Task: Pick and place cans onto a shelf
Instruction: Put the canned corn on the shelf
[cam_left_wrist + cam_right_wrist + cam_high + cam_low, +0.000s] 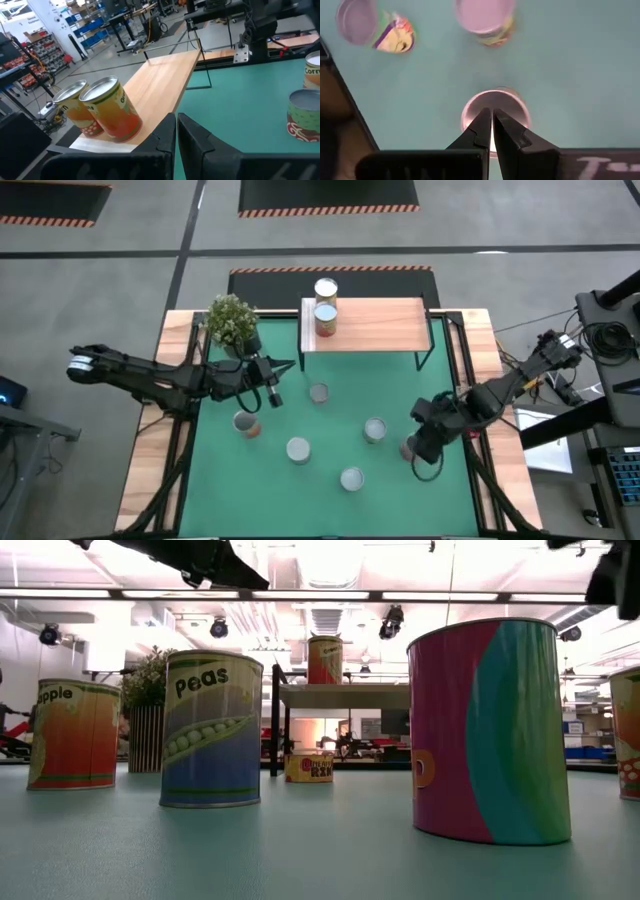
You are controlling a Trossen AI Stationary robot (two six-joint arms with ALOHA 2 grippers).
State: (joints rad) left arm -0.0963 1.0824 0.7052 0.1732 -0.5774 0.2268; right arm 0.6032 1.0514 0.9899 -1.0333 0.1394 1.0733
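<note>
Two cans (325,308) already stand on the shelf (380,324), touching one another at its left end by the white strip; the rest of the wooden board is bare. The shelf itself sits at the far edge of the green mat (220,490), roughly centred along that edge.

Six cans are left on the surface, by my count from the high view. One (319,392) stands just in front of the shelf, near the mat's middle. One (246,423) is toward the left side, one (298,449) and another (351,478) lie nearer the front edge, and one (374,430) is right of centre. The sixth (408,448), largely hidden from above by the right arm, stands toward the right edge of the mat. So the job looks about a quarter done.

The right gripper (492,131) hangs straight above that sixth can (494,111), fingers pressed together and holding nothing; it would need to open before it could take the can. The left gripper (176,135) is also closed and empty, held over the mat's left side just in front of the shelf's left end, pointing rightward past the two placed cans. A potted plant (232,320) stands at the mat's far left corner, beside the shelf.
</note>
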